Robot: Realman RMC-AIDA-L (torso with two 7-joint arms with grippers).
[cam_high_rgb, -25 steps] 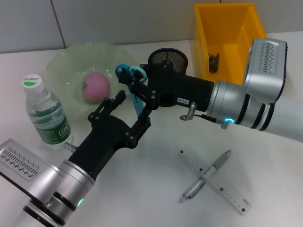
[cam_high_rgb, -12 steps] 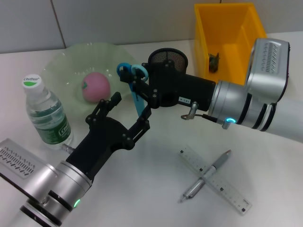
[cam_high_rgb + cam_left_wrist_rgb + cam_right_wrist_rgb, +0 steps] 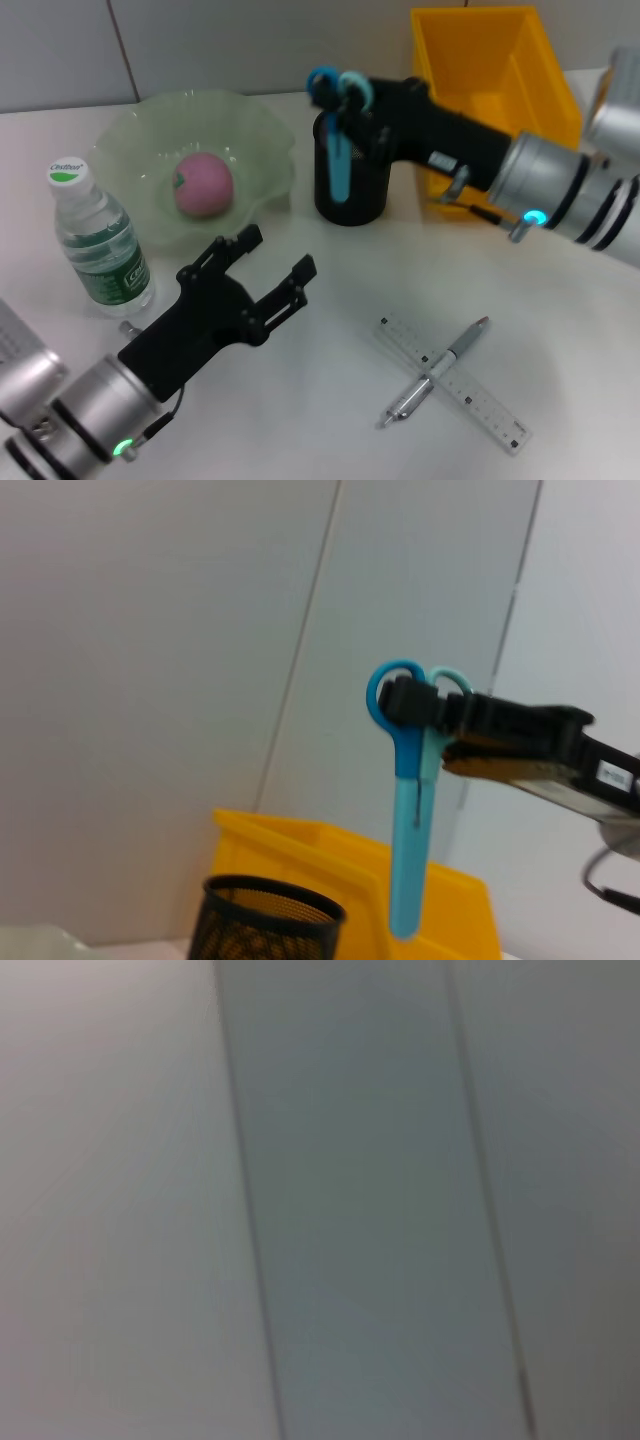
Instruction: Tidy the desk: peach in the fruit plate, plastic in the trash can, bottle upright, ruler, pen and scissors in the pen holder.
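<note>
Scissors hang vertically, tip down.

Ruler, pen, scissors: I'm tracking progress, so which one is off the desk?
The scissors, held by the right gripper above the pen holder; ruler and pen lie crossed on the desk.

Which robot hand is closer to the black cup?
Right. The right gripper hangs just above the pen holder, holding the scissors; the left gripper is open, lower on the desk.
</note>
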